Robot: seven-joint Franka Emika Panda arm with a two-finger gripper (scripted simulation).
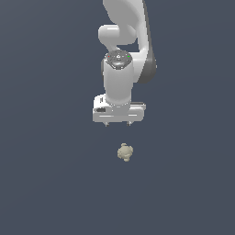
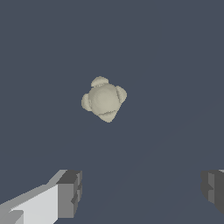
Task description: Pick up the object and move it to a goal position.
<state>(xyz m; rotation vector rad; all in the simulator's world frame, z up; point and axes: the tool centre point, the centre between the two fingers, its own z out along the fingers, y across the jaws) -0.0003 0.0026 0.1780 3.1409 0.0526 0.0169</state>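
The object (image 1: 125, 152) is a small lumpy beige-tan blob with knobbly bumps, lying on the dark grey floor. It also shows in the wrist view (image 2: 104, 99). My white gripper (image 1: 117, 124) hangs above it, a little toward the exterior view's left, and does not touch it. Its jaws stand wide apart and hold nothing. In the wrist view the gripper (image 2: 142, 192) shows two grey fingertips (image 2: 70, 192) far apart, with the object beyond them, not between them.
The white arm (image 1: 121, 59) rises behind the gripper to the top of the exterior view. The dark grey floor (image 1: 46, 183) spreads flat all around, with no other object in sight.
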